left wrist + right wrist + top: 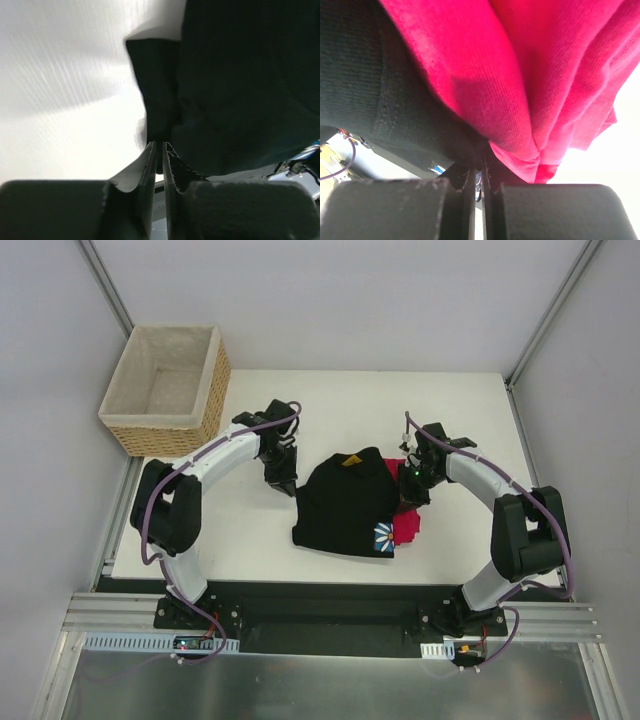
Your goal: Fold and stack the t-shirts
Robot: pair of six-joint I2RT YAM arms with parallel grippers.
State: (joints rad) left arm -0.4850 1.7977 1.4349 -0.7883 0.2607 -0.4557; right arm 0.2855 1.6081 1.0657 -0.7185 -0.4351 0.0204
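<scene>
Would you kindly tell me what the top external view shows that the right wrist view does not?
Only top external: the woven wicker basket, the white table, the left gripper at the black cloth t-shirt's edge, and its blue daisy print. Only right wrist: the right gripper shut where the cloths bunch; which one it pinches is unclear. Both: that black shirt lying against the bright pinkish-red cloth t-shirt.

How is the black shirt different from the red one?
The black shirt lies on top and shows most; the red shirt peeks out from under its right edge. The black shirt has a blue daisy print at one corner; the red shirt looks plain. Both lie rumpled on the table.
</scene>
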